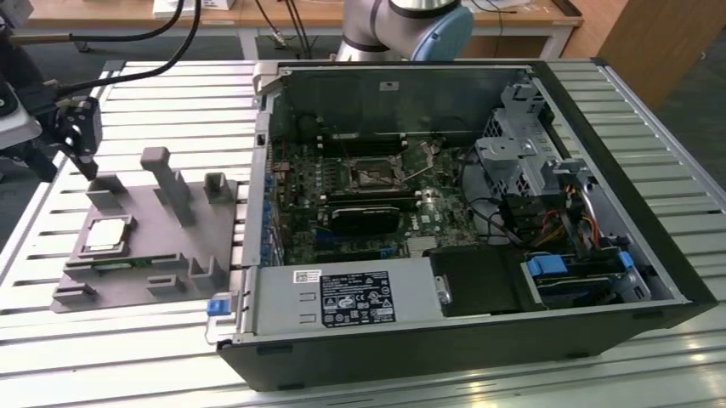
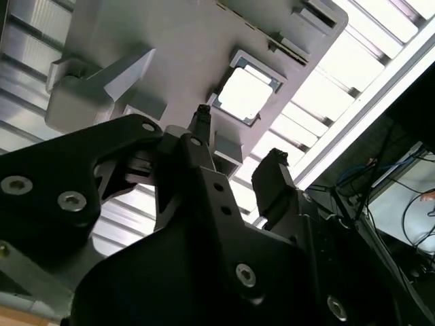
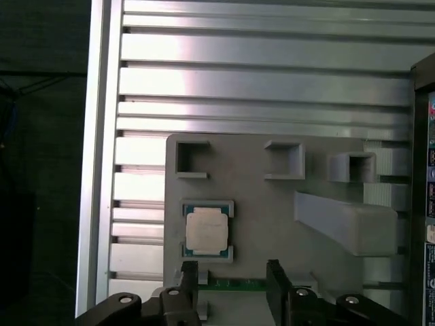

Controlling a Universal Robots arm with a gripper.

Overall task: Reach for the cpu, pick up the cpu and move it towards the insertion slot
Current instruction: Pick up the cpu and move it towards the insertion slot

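Hovering open and empty over the grey fixture, the gripper is seen near the cpu, which lies flat in its recess, well apart from the insertion slot. A good reach is judged to need the fingers centred on opposite chip edges, kept level.
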